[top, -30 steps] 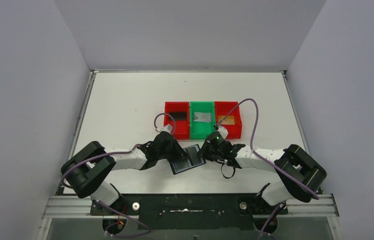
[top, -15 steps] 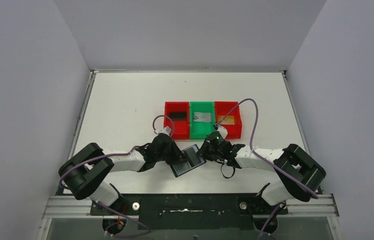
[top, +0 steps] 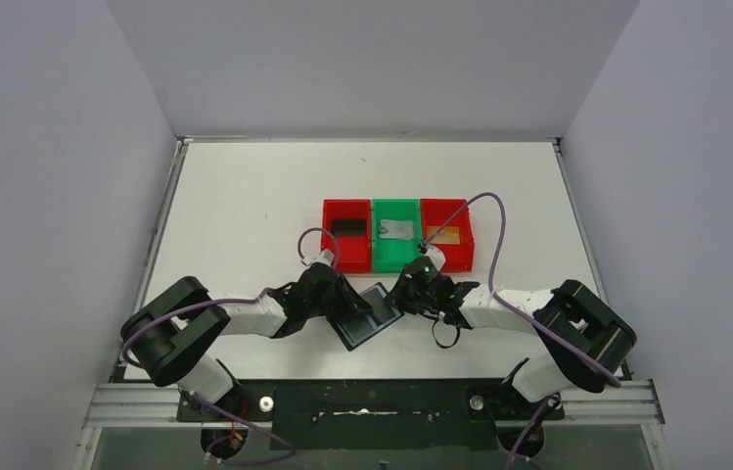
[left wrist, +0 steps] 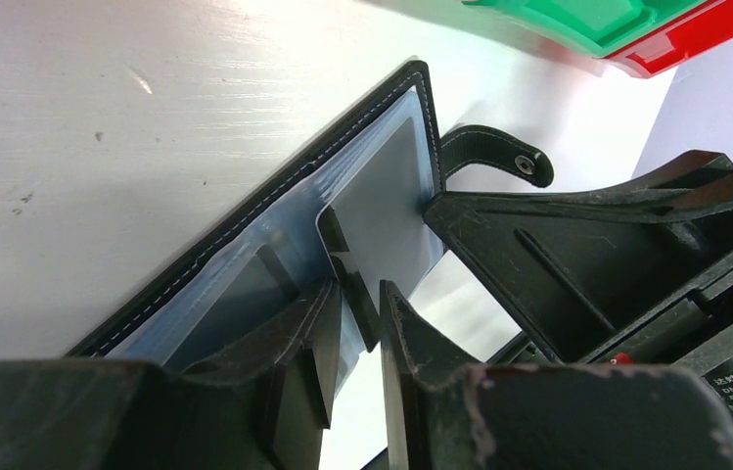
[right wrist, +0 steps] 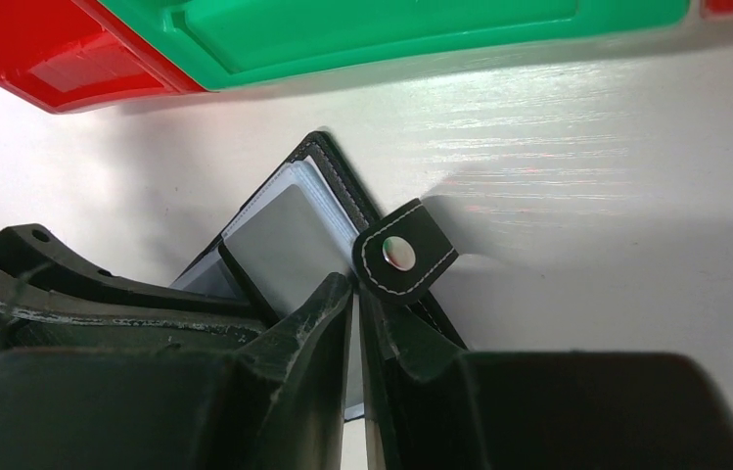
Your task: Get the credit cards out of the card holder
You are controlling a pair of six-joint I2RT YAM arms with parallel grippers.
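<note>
The black card holder [top: 366, 316] lies open on the table between my two grippers, its shiny grey-blue inner face [left wrist: 245, 274] up. A grey card [left wrist: 382, 206] stands partly out of a pocket; it also shows in the right wrist view [right wrist: 289, 245]. My left gripper [left wrist: 357, 313] is slightly open at that card's dark lower edge, and sits at the holder's left side in the top view [top: 347, 305]. My right gripper [right wrist: 355, 294] is shut on the holder's right edge beside the snap strap [right wrist: 403, 257], and shows at the holder's right in the top view [top: 399, 300].
Three bins stand in a row just behind the holder: a red bin [top: 327, 243] with a black card [top: 347, 226], a green bin [top: 376, 257] with a grey card [top: 396, 230], and a red bin [top: 466, 257] with a gold card [top: 443, 236].
The card holder and both grippers have shifted very slightly toward the near edge. My left gripper has started to open; my right is still shut.
</note>
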